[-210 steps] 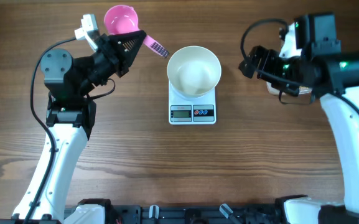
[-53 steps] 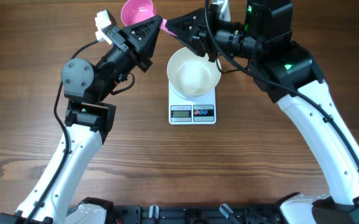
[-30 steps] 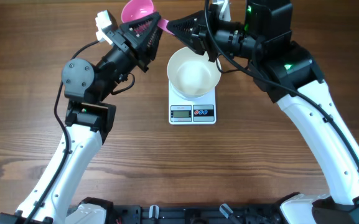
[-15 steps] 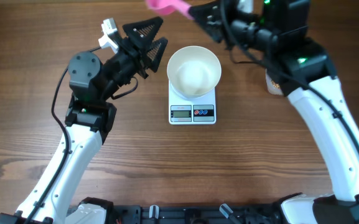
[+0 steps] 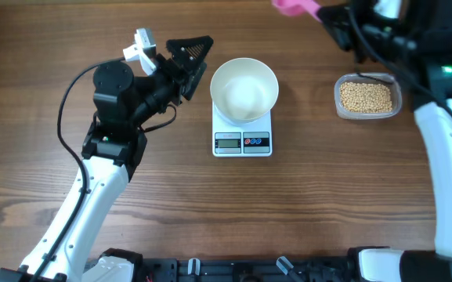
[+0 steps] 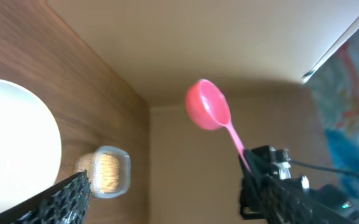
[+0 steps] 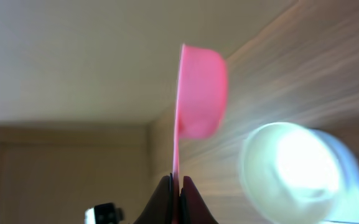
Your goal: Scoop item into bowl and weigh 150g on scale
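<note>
The white bowl stands on the white scale at mid-table, and nothing shows inside it. The beans fill a clear tub to its right. My right gripper is at the top edge, above and left of the tub, shut on the handle of a pink scoop. The right wrist view shows the thin handle pinched between the fingers, with the scoop edge-on. My left gripper hangs open and empty just left of the bowl. Its wrist view shows the scoop held aloft.
The scale's display and dark button panel face the table's front edge. The right arm's white links run down the right side. In the left wrist view the bowl and the tub show beyond one left finger.
The left gripper opened and let go of the pink scoop. The right gripper carried the scoop right along the top edge, uncovering the tub of beans.
</note>
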`<state>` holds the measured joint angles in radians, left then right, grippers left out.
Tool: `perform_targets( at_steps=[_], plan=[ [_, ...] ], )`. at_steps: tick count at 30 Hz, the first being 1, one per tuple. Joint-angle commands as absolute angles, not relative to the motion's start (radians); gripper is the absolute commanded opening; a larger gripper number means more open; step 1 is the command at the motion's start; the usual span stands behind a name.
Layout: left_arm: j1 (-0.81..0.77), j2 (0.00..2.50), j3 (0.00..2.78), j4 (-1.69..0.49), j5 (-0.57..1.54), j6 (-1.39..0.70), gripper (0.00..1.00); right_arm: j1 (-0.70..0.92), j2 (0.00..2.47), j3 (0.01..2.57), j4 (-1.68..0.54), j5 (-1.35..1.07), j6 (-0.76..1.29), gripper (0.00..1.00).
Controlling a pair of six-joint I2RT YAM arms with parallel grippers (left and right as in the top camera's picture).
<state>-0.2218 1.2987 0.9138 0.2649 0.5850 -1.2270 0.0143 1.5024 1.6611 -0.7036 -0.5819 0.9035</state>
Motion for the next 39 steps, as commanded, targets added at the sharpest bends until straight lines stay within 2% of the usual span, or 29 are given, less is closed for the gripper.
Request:
perform_targets(
  at_steps=[1, 6, 9, 13, 16, 18, 21, 23, 24, 26, 27, 30, 31, 32, 33, 34, 39],
  plan=[
    [-0.223, 1.29, 0.923, 0.215, 0.616, -1.018, 0.91, -0.057, 1.451, 1.676, -0.783, -0.564, 0.665, 0.04],
    [-0.223, 1.29, 0.923, 0.068, 0.607, -0.799, 0.91, -0.125, 1.446, 1.676, -0.931, -0.527, 0.423, 0.05],
    [-0.218, 1.29, 0.923, -0.015, 0.556, -0.697, 0.91, -0.144, 1.446, 1.676, -1.028, -0.396, 0.338, 0.04],
    [-0.197, 1.29, 0.939, -0.108, 0.529, -0.63, 0.91, -0.146, 1.445, 1.677, -1.128, -0.217, 0.307, 0.04],
    [-0.178, 1.29, 1.008, -0.286, 0.519, -0.525, 0.9, -0.147, 1.445, 1.679, -1.169, -0.128, 0.271, 0.04],
    [-0.171, 1.29, 1.09, -0.456, 0.427, -0.441, 0.86, -0.146, 1.445, 1.683, -1.187, -0.097, 0.262, 0.04],
    [-0.171, 1.29, 1.234, -0.694, 0.166, -0.345, 0.71, -0.147, 1.445, 1.685, -1.2, -0.084, 0.262, 0.04],
    [-0.171, 1.29, 1.298, -0.776, 0.016, -0.34, 0.63, -0.147, 1.446, 1.685, -1.202, -0.084, 0.261, 0.04],
    [-0.171, 1.29, 1.327, -0.809, -0.065, -0.34, 0.62, -0.147, 1.446, 1.685, -1.202, -0.084, 0.251, 0.04],
    [-0.171, 1.29, 1.339, -0.816, -0.129, -0.34, 0.76, -0.147, 1.446, 1.685, -1.202, -0.076, 0.228, 0.04],
    [-0.171, 1.29, 1.339, -0.813, -0.141, -0.34, 0.92, -0.147, 1.446, 1.685, -1.205, -0.057, 0.228, 0.04],
    [-0.171, 1.297, 1.339, -0.809, -0.152, -0.34, 0.92, -0.147, 1.446, 1.685, -1.218, 0.014, 0.245, 0.04],
    [-0.171, 1.301, 1.339, -0.808, -0.163, -0.34, 0.76, -0.147, 1.446, 1.685, -1.221, 0.028, 0.249, 0.04],
    [-0.171, 1.304, 1.339, -0.808, -0.181, -0.34, 0.51, -0.148, 1.446, 1.685, -1.221, 0.03, 0.25, 0.04],
    [-0.17, 1.309, 1.339, -0.809, -0.222, -0.34, 0.15, -0.15, 1.446, 1.685, -1.217, 0.03, 0.252, 0.04],
    [-0.166, 1.315, 1.339, -0.809, -0.262, -0.341, 0.04, -0.151, 1.447, 1.685, -1.215, 0.03, 0.252, 0.04],
    [-0.091, 1.358, 1.339, -0.809, -0.329, -0.389, 0.04, -0.152, 1.449, 1.684, -1.197, 0.03, 0.253, 0.04]
  ],
)
